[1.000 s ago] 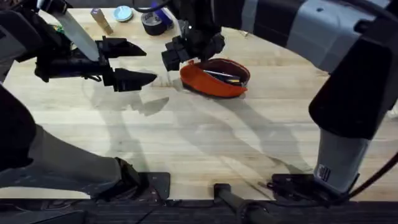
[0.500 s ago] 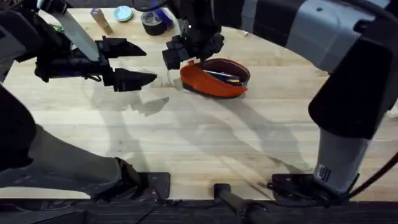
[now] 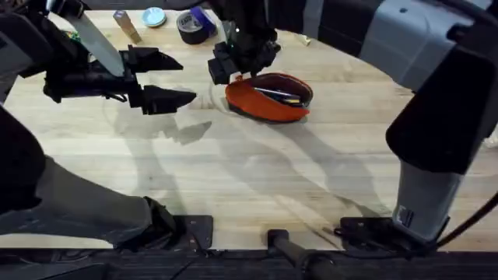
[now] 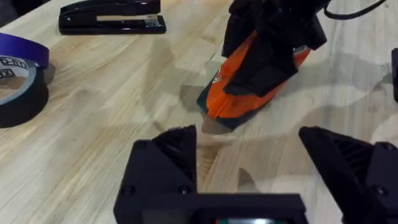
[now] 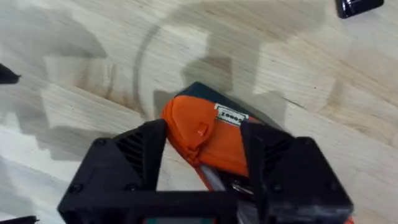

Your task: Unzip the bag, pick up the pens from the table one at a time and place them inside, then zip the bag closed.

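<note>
Right gripper [image 3: 233, 66] is over the bag's [image 3: 268, 97] left end, fingers spread astride it. Pens [image 3: 278, 94] inside, bag far-centre; zipping next. Left gripper [image 3: 167, 78] spread, idle.

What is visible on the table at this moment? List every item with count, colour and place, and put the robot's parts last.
Soft fabric pencil pouch: one, orange with navy base, far centre of the table, top open.
Pens inside the pouch: count unclear, silvery and dark.
Stapler: one, black, beyond the pouch.
Tape rolls: two, black and purple, far edge.
Round lid: one, light blue, far left.
Wooden plank table: one, light.
Left gripper: black, open, left of the pouch.
Right gripper: black, at the pouch's left end.
</note>
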